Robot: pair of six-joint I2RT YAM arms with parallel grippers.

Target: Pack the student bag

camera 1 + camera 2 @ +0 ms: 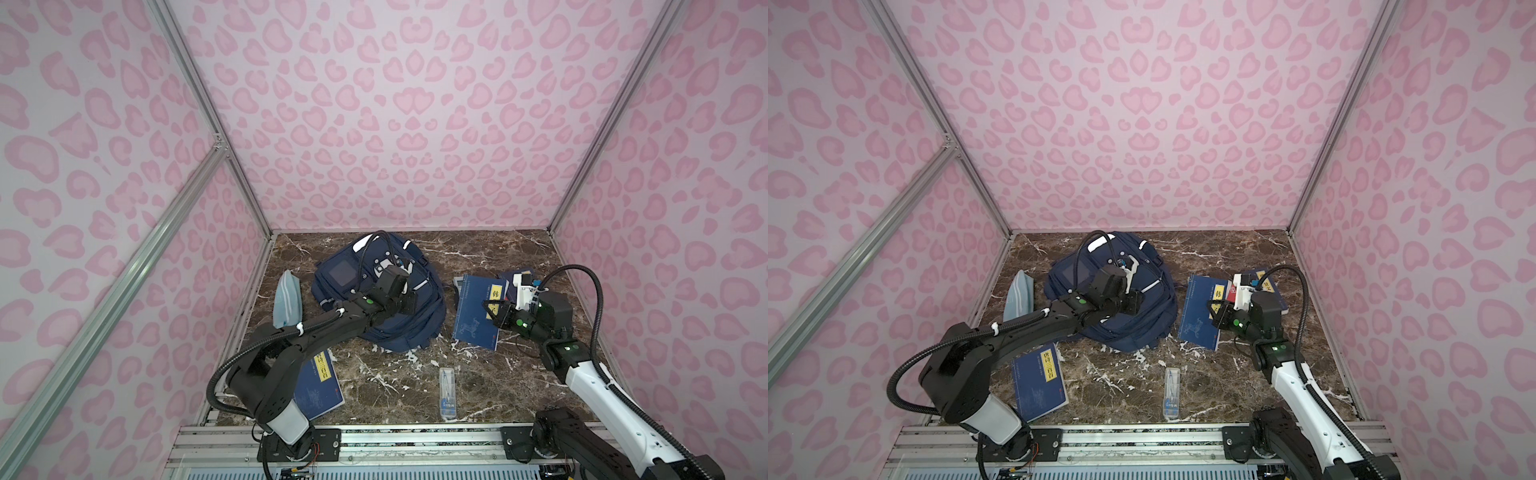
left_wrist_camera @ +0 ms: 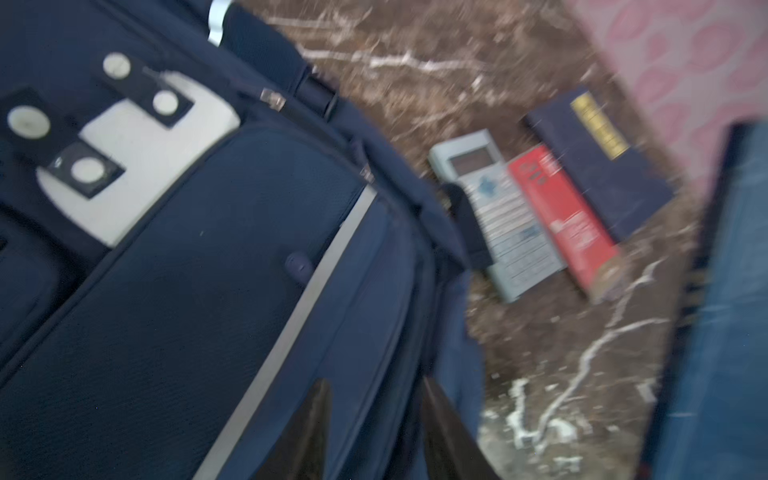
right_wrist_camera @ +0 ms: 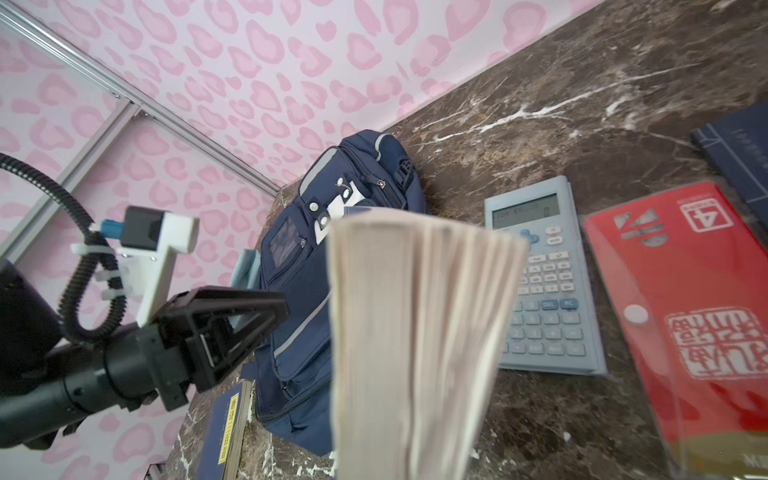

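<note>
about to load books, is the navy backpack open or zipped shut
Looks shut: the large navy-blue fabric backpack lies flat, with no gaping pocket or visible interior in any view.

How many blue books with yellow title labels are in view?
3. One blue book lies by the left arm's base; a second is tilted up in the right gripper; a third lies beside the red plastic pouch. Others may be hidden.
</note>
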